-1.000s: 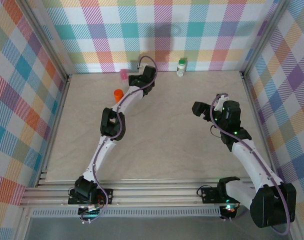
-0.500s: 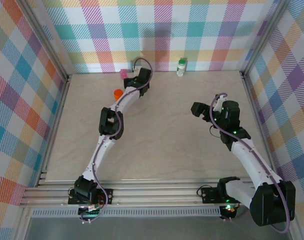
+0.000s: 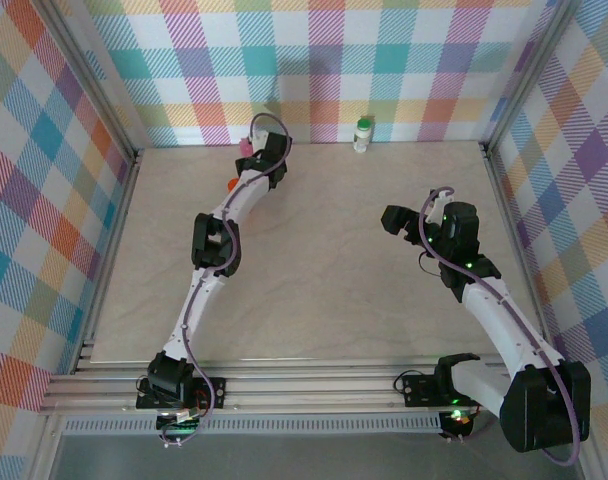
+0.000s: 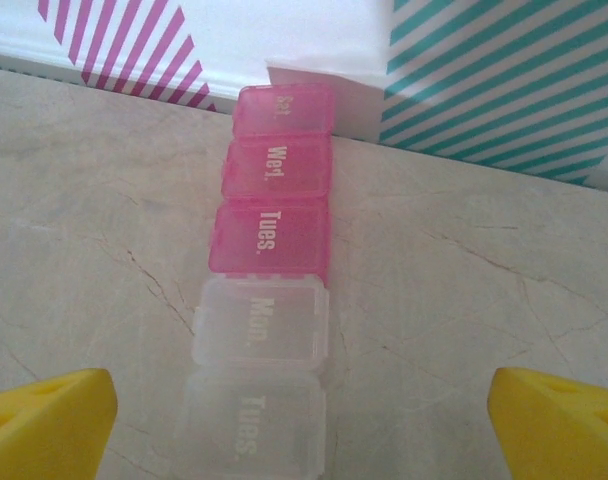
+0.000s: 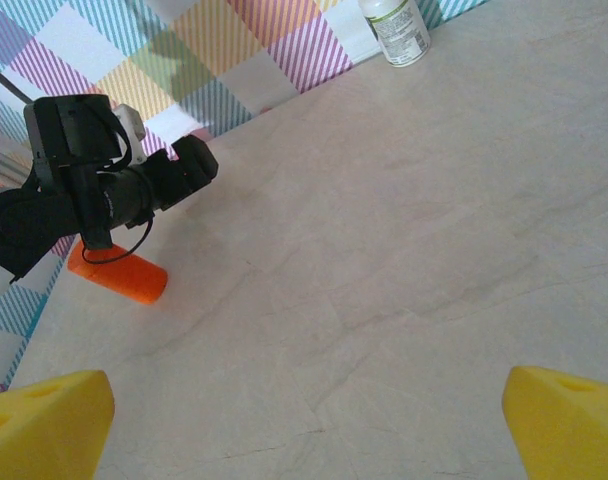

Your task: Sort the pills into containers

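Left wrist cam: left fingers (image 4: 49, 425) are spread wide and grasping nothing. Dead ahead, in line with the gap between them, lies a day-labelled pill organiser (image 4: 274, 235). It runs lengthwise away from the fingers, with the clear lids at the near end and the pink ones at the far end. That far end sits at the foot of the back wall (image 4: 314, 40). Neither finger touches it.

All lids look closed and I can't tell what's inside. I also can't tell whether the pink and clear sections are one strip or two butted together.

Handling, my read:
- It's thin moulded plastic, so light, stiff and slick. It will likely skate on the bench (image 4: 484, 300) if nudged from one side.
- Pinch across the narrow width, on the side walls rather than the lids.
- Grab near the pink/clear junction so neither end droops. Go easy on force, since the snap lids could pop.

Right wrist cam: right fingers (image 5: 44, 425) are also released with nothing between them. The orange vial (image 5: 119, 275) stands upright well ahead and to the left of them. The white bottle (image 5: 394, 30) stands upright far ahead by the wall.
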Motion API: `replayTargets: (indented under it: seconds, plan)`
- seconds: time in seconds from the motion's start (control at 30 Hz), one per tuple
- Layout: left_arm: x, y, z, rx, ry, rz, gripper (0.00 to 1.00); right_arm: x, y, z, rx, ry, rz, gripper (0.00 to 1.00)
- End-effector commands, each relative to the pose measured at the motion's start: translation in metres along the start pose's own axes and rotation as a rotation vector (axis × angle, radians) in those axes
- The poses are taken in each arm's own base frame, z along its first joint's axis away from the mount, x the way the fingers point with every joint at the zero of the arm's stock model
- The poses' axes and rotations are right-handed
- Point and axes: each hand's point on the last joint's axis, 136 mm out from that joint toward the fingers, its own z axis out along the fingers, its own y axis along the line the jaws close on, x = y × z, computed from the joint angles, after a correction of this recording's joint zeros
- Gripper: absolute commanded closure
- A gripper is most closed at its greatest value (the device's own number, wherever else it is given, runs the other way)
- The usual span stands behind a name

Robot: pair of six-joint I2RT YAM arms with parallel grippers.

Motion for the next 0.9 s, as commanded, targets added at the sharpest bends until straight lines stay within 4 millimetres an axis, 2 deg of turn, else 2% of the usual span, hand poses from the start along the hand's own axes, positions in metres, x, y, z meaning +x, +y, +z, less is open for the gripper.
replayTargets:
  seconds: [0.0,0.17,0.33,0.5,0.77,0.87]
  plan:
    - [-0.002,0.015,0.007,-0.022,0.024,-0.063,0.07,-0.001,0.007,0.000,-0.032,-0.007,0.003,0.01]
    - [0.001,0.016,0.012,0.011,0.055,-0.064,0.15,0.000,0.007,0.000,-0.032,-0.003,0.008,0.01]
    - [0.003,0.017,0.015,0.035,0.082,-0.035,0.16,-0.001,0.009,-0.001,-0.036,-0.004,0.008,0.01]
    - [0.016,0.022,0.025,0.112,0.177,-0.056,0.19,-0.002,0.011,-0.002,-0.044,-0.002,0.015,0.01]
    - [0.014,0.032,0.032,0.125,0.194,-0.066,0.23,-0.002,0.012,-0.003,-0.049,0.001,0.017,0.01]
    - [0.013,0.035,0.035,0.128,0.192,-0.078,0.32,-0.002,0.013,-0.003,-0.050,0.000,0.015,0.01]
